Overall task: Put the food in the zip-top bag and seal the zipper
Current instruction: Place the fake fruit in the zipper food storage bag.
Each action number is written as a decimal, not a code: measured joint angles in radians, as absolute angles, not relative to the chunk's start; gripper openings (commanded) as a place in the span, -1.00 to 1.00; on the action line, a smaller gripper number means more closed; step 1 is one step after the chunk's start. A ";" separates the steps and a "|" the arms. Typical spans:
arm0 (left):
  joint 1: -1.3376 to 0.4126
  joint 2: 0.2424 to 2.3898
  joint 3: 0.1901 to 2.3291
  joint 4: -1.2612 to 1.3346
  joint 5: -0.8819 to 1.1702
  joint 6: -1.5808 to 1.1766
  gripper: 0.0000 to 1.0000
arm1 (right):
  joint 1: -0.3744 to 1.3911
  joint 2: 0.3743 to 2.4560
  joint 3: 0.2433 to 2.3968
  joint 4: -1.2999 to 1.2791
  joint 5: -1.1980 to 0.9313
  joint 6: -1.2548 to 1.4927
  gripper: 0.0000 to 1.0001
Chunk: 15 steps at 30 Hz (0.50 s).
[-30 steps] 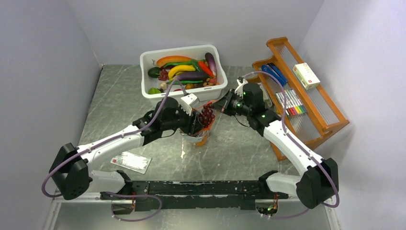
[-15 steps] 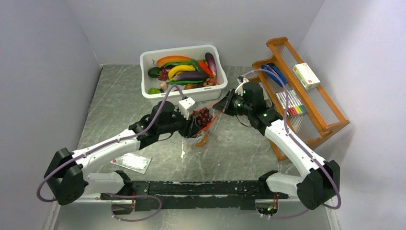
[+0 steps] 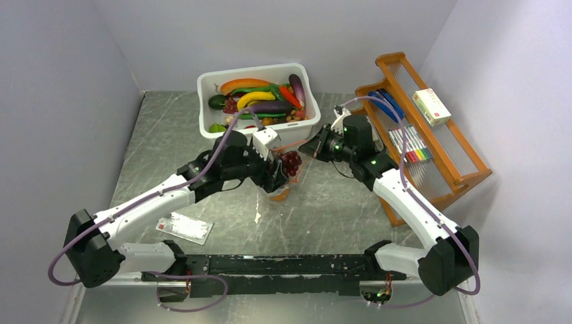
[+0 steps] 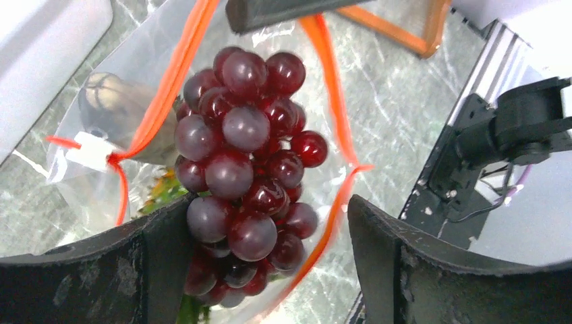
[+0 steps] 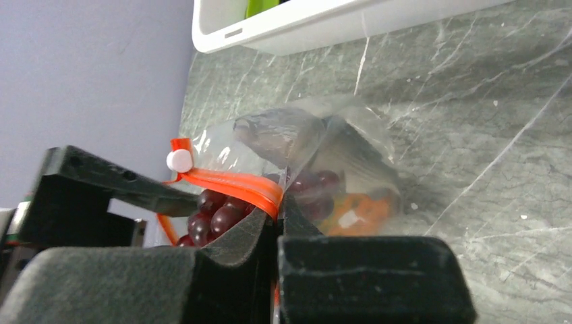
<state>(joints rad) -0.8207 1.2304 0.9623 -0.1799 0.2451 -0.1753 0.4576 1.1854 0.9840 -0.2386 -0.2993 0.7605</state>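
**Grapes at the bag's mouth: left fingers [image 4: 88,270] spread, right fingers [image 5: 364,277] clamped on the rim.**
Between the parted left fingers the grape bunch [image 4: 246,175] sits loose, clear of one pad and inside the open mouth of the zip-top bag [image 5: 351,148]. The right fingers pinch the zipper [image 5: 233,183], propping that mouth up above the desk [image 5: 472,101]. The film looks limp and slick and the grapes look light and knobbly, so the stiffer zipper strip seems the safest place to hold.

Plain pale lilac-grey walls [image 3: 270,34] close in the worktop [image 3: 168,148] at nine, twelve and three o'clock. The worktop is dark grey stone-look with thin white veins. At two o'clock a wooden rack [image 3: 464,138] leans against the wall. The light is soft and even.
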 measured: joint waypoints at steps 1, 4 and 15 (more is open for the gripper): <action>-0.821 1.227 0.976 -0.192 0.247 -0.182 0.57 | 0.457 1.185 0.981 -0.233 -0.299 0.760 -1.00; -0.819 1.216 1.028 -0.236 0.248 -0.210 0.55 | 0.448 1.186 0.970 -0.220 -0.295 0.758 -1.00; -0.797 1.220 1.085 -0.259 0.216 -0.282 -0.36 | 0.444 1.189 0.970 -0.186 -0.307 0.752 -1.00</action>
<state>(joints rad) -0.7975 1.2201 1.0851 -0.2588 0.2165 -0.2821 0.4442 1.1889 0.9695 -0.1860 -0.3065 0.7517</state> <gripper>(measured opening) 0.418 0.004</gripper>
